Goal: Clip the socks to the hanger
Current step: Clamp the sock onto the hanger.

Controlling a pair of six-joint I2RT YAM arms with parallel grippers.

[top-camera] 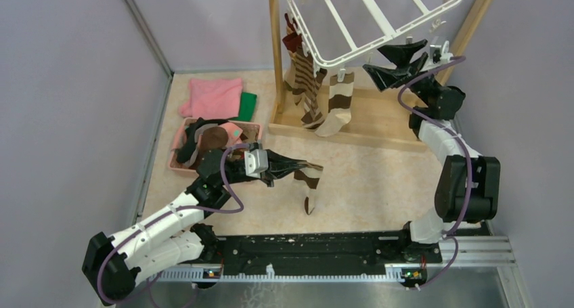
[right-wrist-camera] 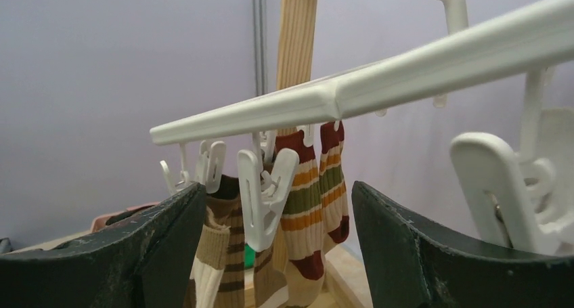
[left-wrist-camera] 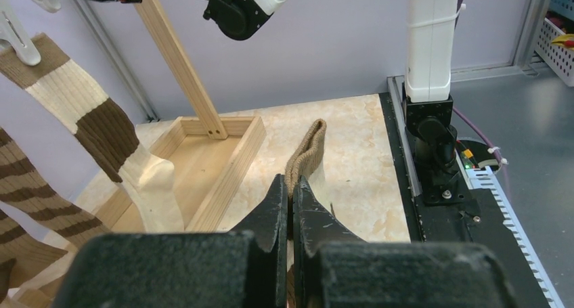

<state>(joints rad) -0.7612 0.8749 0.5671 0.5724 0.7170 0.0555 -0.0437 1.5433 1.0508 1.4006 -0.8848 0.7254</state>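
Observation:
The white hanger (top-camera: 379, 17) hangs from the wooden frame at the back. Several striped socks (top-camera: 308, 84) dangle from clips on its left edge, and a brown-and-cream one (top-camera: 338, 105) hangs beside them. My left gripper (top-camera: 308, 164) is shut on the cuff of another brown-and-cream sock (top-camera: 311, 186), held above the table's middle; the wrist view shows its ribbed cuff (left-wrist-camera: 308, 149) pinched at the gripper (left-wrist-camera: 291, 183). My right gripper (top-camera: 374, 59) is open just under the hanger's front right edge. In its view an empty clip (right-wrist-camera: 264, 200) hangs between the jaws of the gripper (right-wrist-camera: 277, 188), below the hanger bar (right-wrist-camera: 379, 78).
A pink basket (top-camera: 177, 152) with more socks sits at the left, with a pink cloth (top-camera: 213, 97) and a green cloth (top-camera: 248, 106) behind it. The frame's wooden base (top-camera: 379, 122) and posts (top-camera: 274, 44) stand under the hanger. More empty clips (right-wrist-camera: 501, 186) hang close to my right fingers.

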